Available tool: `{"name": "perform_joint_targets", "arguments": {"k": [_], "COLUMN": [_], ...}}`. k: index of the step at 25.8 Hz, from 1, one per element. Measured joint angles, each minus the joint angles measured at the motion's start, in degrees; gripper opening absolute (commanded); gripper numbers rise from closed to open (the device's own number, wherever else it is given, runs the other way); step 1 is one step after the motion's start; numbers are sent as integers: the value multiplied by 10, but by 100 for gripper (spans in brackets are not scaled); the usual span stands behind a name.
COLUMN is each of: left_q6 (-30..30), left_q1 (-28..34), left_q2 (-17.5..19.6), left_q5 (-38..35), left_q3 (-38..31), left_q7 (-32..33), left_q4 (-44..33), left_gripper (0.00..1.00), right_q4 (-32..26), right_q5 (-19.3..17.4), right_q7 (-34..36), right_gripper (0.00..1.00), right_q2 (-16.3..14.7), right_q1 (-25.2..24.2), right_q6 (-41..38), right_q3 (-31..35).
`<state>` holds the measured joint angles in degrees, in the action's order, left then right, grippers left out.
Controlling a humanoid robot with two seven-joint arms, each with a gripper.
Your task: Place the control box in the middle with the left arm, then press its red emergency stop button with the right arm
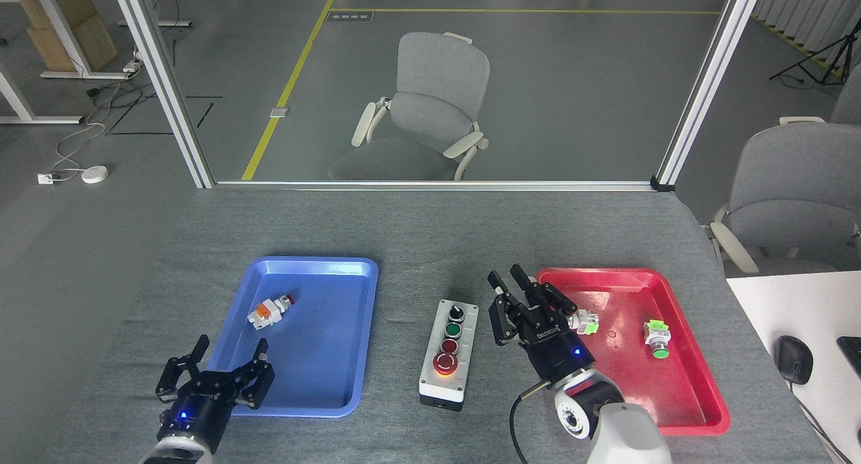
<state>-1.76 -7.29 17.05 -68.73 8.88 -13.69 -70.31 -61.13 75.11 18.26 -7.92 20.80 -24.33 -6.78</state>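
Two grippers in view rn, neither holding anything. The control box sits on the bare grey cloth of the middle, btwn the blue tray and the red tray, so imo the placing step is done. Left gripper is parked low by the blue tray's near-left corner, fingers spread wide, empty. Right gripper hangs up off the table just right of the box, over the red tray's left edge, fingers nearly together w/ a small gap, nothing in them, clear of the red emergency stop button. Can't tell if the button is latched down. If not, next move = right arm goes down-left onto that mushroom head, not the small red button next to it.
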Motion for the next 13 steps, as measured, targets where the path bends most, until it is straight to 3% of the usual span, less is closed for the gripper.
{"name": "perform_joint_targets", "arguments": {"k": [6,13], "left_q6": [0,1], "left_q1": [0,-2], "left_q2": [0,-6], "left_q5": [2,6], "left_q3": [-1,-7], "left_q7": [0,0], "left_q4": [0,-6], "left_gripper": [99,99], "right_q4": [-11,-16], "right_q5": [-16,-4], "right_q7": [3,-4], "right_gripper": [99,98], "right_q2": [-33,-41], "right_q1": [-6,-53], "right_q6": [11,19], "right_q3": [82,169]}}
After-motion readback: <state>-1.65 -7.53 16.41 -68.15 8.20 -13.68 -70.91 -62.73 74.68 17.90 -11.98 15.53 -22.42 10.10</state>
